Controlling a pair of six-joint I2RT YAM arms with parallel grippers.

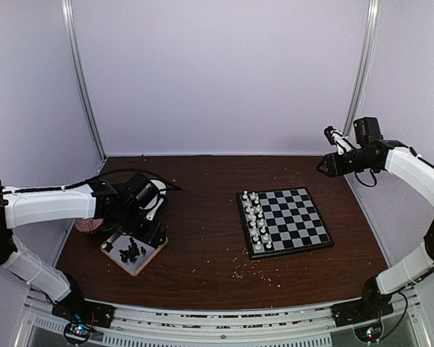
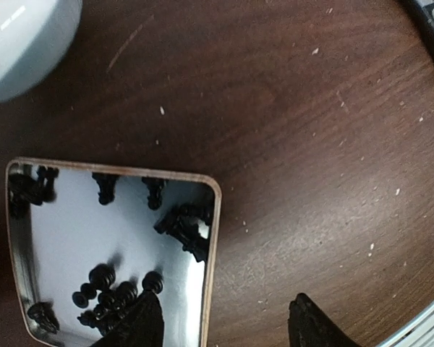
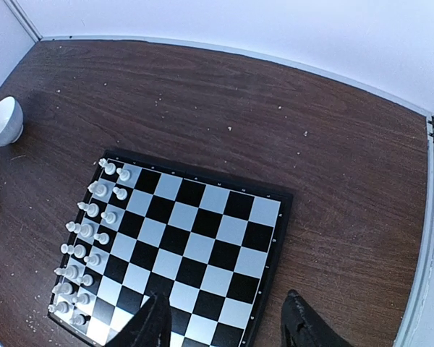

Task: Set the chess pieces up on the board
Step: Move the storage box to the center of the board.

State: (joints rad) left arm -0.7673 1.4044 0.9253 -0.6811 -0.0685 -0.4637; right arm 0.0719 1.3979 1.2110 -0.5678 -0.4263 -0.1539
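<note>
Left gripper (image 2: 224,300) hangs open at the tray's (image 2: 211,246) rim so I can pick black chess pieces (image 2: 184,228); right gripper (image 3: 224,296), also open, hovers beyond the board (image 3: 202,246).

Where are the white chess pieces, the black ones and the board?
white chess pieces (image 3: 79,251), right wrist view, on one piece in the rows.
black chess pieces (image 2: 182,225), left wrist view, on the clump by the tray's (image 2: 209,275) right rim.
board (image 3: 202,249), right wrist view, on a bare middle square.

A robotics lab cell: white walls (image 1: 217,72) and metal posts (image 1: 83,79) enclose a brown table (image 1: 202,195), left arm (image 1: 47,204) and right arm (image 1: 416,170) mounted on an aluminium rail (image 1: 217,322).
</note>
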